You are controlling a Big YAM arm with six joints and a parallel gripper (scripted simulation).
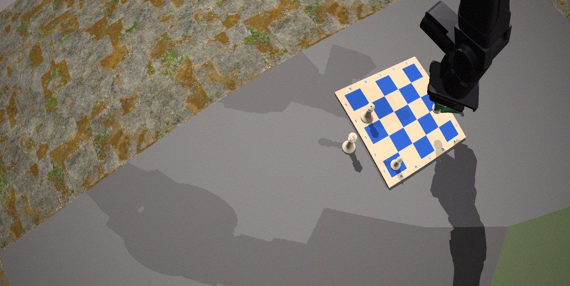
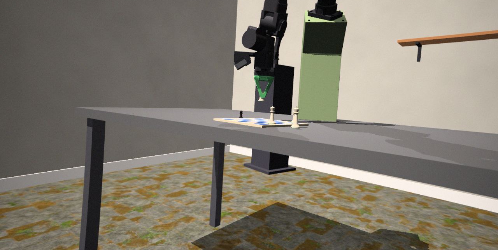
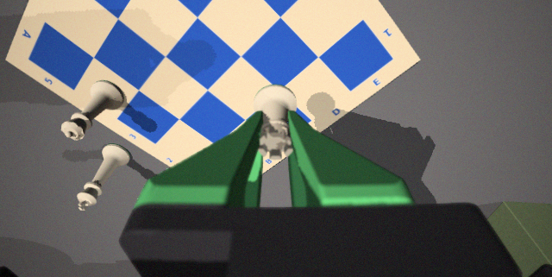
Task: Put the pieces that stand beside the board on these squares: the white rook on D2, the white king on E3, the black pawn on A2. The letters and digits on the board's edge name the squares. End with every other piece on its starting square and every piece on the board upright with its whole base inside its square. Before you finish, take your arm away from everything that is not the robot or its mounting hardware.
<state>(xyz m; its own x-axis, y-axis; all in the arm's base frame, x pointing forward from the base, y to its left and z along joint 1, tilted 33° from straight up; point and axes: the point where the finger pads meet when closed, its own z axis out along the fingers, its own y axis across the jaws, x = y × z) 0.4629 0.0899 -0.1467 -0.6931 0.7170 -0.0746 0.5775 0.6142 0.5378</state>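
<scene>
My gripper [image 3: 275, 122] is shut on the white rook [image 3: 274, 110] and holds it upright, well above the checkered board [image 1: 400, 124]. In the wrist view the rook hangs over the board's edge near the letter D. In the side view the rook [image 2: 260, 99] pokes out below the green fingers [image 2: 262, 88]. The white king [image 1: 349, 142] stands on the table beside the board, next to row 3. The black pawn [image 2: 240, 113] stands at the far side of the board; my arm hides it in the overhead view. A tall white piece [image 1: 367, 112] stands on A4 and a white pawn [image 1: 396, 161] on A1.
The arm's green pedestal [image 2: 320, 67] and a dark pedestal [image 2: 275, 88] stand behind the board. A wooden shelf [image 2: 449, 37] hangs on the wall at the right. The table's straight far edge runs a little beyond the board.
</scene>
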